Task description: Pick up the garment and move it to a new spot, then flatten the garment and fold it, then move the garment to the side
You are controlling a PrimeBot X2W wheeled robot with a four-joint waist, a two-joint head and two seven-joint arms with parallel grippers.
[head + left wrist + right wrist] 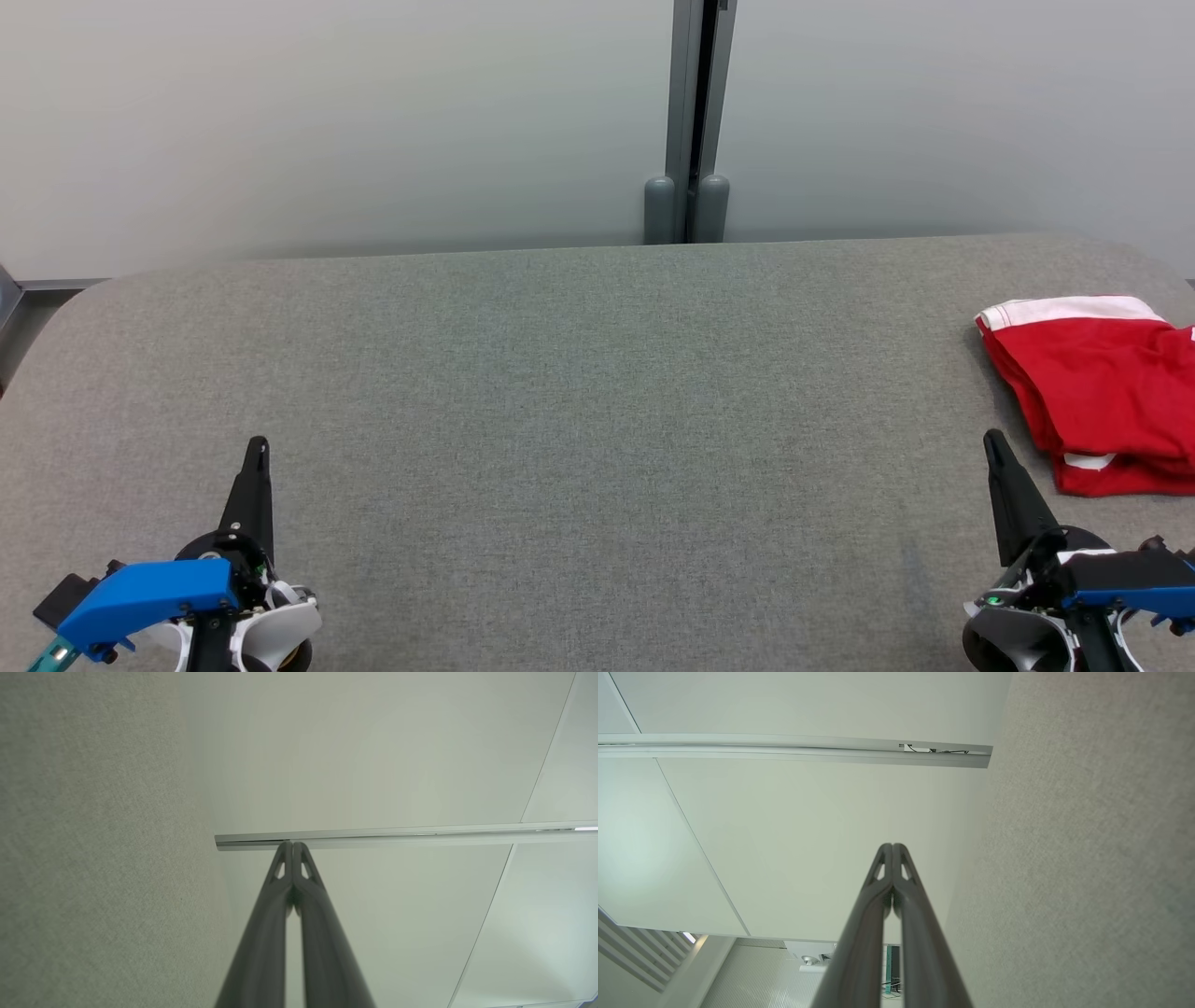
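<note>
The garment [1102, 392] is red with a white band, lying folded in a loose heap at the far right of the grey fabric table [597, 392]. My right gripper [992, 441] is shut and empty at the lower right, its tip a short way left of the garment's near corner, not touching it. At the lower left my left gripper [259, 445] is shut and empty, far from the garment. In the left wrist view the left gripper [293, 843] has its fingers pressed together. The right wrist view shows the right gripper [892, 845] closed the same way.
Pale wall panels stand behind the table, with a grey vertical post [693, 121] at the back centre. The table's rounded back corners show at left and right. The garment runs past the right edge of the head view.
</note>
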